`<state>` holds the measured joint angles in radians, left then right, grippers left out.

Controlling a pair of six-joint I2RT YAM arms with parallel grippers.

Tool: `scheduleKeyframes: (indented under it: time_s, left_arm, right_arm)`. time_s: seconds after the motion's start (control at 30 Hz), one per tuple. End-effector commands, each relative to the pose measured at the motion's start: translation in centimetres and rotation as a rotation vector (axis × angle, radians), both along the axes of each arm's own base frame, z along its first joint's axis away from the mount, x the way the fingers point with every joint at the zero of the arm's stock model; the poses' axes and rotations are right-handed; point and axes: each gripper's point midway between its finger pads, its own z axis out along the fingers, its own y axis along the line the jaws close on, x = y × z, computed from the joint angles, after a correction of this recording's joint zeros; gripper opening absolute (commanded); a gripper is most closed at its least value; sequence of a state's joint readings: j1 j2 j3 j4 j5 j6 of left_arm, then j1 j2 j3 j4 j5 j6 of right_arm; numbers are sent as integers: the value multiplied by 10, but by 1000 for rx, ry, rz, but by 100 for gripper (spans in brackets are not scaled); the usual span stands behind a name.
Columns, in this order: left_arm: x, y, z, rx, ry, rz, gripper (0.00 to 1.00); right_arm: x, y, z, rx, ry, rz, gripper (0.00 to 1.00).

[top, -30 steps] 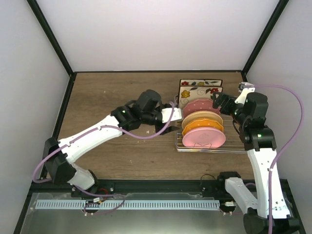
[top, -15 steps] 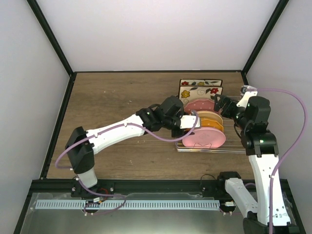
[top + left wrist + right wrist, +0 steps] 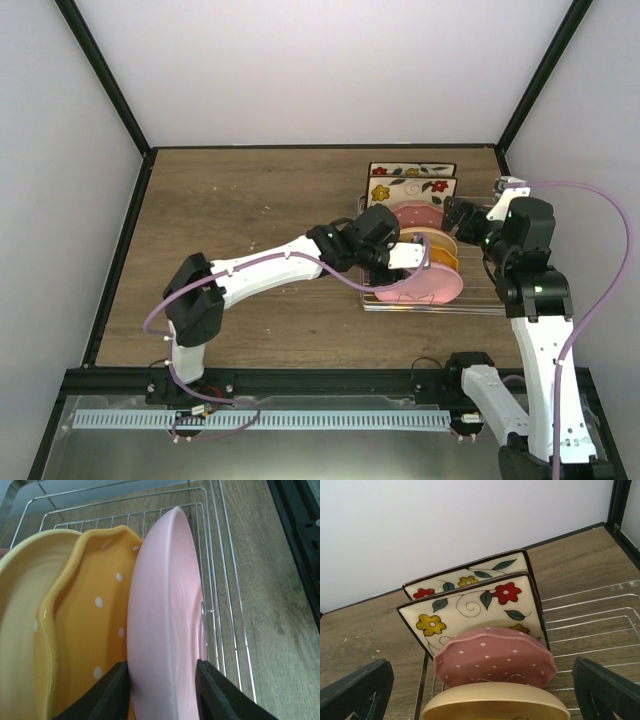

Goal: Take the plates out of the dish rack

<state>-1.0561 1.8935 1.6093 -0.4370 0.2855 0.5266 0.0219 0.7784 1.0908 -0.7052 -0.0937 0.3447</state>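
One wooden table carries one dish rack of silver wire, which lies beneath both grippers. Six plates stand on edge in it in a single row: two square and four round.

The two square plates, cream with red and yellow flowers, are the tallest. They stand farthest ahead of the right gripper, one close behind the other. Just in front of them, nearer that gripper, is one dark pink dotted plate with a scalloped rim. Nearer again is the top of one yellow plate. The right gripper's two fingers are spread wide, one to each side of the row, touching nothing and holding nothing.

The left gripper is at the other end of the row. One plain pink plate, last in the row, is in the gap between its two fingers. One finger is beside the plate's outer face. The other sits in the slot between it and one orange plate with white dots. The fingers are still closing around the plate's rim and do not clamp it yet. The plate stands upright over the rack wires; its lower edge is hidden. Beyond the orange plate from this gripper, the yellow plate shows again.
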Motion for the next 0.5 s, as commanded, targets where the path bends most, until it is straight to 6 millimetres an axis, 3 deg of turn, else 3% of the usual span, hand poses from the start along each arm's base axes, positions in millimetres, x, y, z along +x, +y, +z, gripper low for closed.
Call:
scheduleKeyframes:
  time_s: [0.0, 0.17, 0.37, 0.47]
  left_arm:
    - [2, -11, 0, -3, -10, 9, 32]
    - [7, -15, 3, -2, -16, 39, 6]
    - [15, -17, 32, -27, -77, 97, 4]
    - [23, -15, 59, -51, -114, 152, 4]
  right_arm:
    - [-6, -10, 23, -42, -47, -42, 100]
    - [-10, -16, 29, -60, -62, -74, 100]
    - [-15, -23, 32, -79, -73, -105, 100]
    - [-15, -24, 32, -82, -75, -110, 100]
